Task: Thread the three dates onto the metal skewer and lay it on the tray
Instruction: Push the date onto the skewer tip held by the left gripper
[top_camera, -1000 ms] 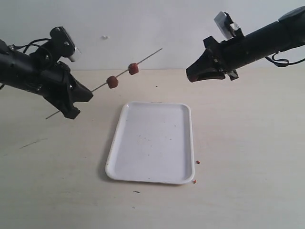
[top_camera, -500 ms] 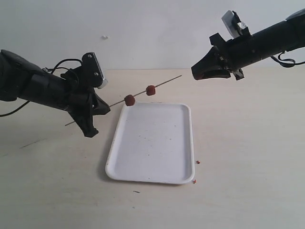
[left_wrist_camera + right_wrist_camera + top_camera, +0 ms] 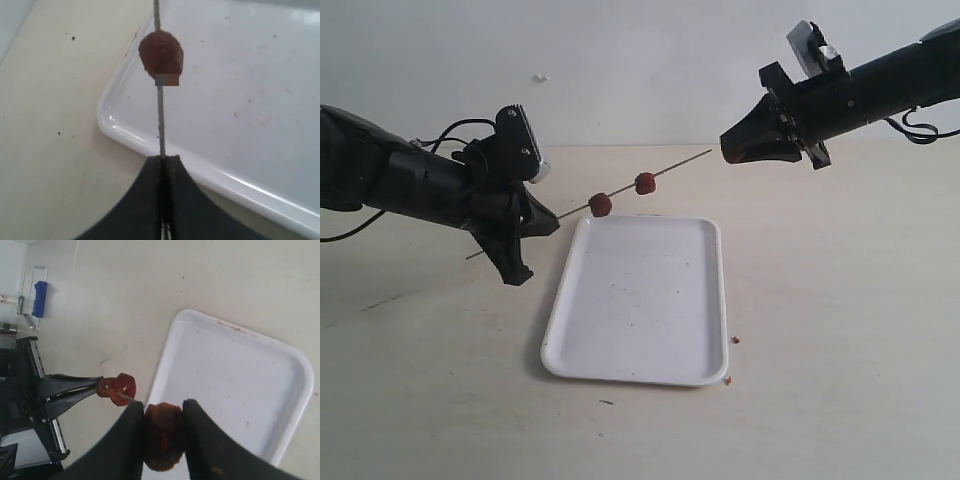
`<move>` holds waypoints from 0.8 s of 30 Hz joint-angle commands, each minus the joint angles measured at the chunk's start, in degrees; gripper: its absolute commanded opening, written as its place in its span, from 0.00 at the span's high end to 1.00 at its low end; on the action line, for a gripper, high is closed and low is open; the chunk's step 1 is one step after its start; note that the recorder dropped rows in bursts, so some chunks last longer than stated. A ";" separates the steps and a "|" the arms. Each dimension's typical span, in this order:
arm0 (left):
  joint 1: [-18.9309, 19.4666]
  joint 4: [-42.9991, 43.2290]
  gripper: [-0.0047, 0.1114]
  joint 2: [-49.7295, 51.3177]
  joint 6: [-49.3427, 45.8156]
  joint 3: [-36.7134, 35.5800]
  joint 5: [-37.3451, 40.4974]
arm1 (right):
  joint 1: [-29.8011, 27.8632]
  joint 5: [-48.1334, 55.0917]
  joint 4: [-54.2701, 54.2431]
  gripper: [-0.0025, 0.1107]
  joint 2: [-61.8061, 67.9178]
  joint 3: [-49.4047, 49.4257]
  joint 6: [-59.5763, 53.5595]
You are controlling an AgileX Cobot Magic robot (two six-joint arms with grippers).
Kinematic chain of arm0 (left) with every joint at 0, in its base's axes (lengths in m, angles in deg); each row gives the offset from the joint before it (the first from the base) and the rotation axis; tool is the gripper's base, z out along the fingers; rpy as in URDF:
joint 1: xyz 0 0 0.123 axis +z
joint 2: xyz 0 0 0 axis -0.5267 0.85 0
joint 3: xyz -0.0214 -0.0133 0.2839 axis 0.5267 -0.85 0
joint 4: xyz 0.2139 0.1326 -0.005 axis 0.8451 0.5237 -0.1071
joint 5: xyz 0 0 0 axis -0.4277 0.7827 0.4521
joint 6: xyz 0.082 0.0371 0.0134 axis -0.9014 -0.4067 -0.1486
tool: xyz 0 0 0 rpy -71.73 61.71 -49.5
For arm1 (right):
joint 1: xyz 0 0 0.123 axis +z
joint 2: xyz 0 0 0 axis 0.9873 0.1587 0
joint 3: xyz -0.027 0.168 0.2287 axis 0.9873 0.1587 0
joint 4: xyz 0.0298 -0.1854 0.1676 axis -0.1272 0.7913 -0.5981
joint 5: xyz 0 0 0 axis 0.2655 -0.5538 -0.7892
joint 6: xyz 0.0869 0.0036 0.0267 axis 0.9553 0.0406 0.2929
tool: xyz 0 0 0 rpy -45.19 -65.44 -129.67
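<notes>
My left gripper [image 3: 542, 222] [image 3: 162, 159] is shut on the lower end of the metal skewer [image 3: 670, 169] [image 3: 160, 115], which slants up to the right over the tray's far left corner. Two dates are threaded on it, one [image 3: 601, 205] [image 3: 161, 52] lower and one [image 3: 645, 183] higher; the right wrist view shows them overlapping [image 3: 116, 388]. My right gripper [image 3: 726, 147] [image 3: 163, 415] is shut on the third date [image 3: 163, 436], held right at the skewer's free tip. The white tray [image 3: 638, 360] [image 3: 260, 125] [image 3: 260, 390] lies flat below.
Small reddish crumbs [image 3: 734, 340] lie on the table by the tray's right front corner. A dark speck [image 3: 606, 402] lies in front of the tray. A pale wall stands behind the table.
The left arm has swung right and lowered, bringing the skewer's tip up to the right gripper. The right gripper has stayed near its place with the date in it.
</notes>
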 commanded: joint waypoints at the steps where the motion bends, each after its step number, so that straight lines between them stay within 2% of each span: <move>1: -0.39 -0.92 0.96 -0.07 -0.01 0.21 0.85 | 0.11 0.06 -1.84 0.75 -0.81 0.13 0.56; 14: -0.42 -2.00 0.96 -0.07 -0.01 0.21 1.54 | 0.11 0.06 -2.87 0.75 -0.62 0.13 0.56; 24: -0.42 -2.14 0.96 -0.07 -0.01 0.21 4.11 | 3.50 0.06 -2.86 0.75 0.07 0.13 -0.96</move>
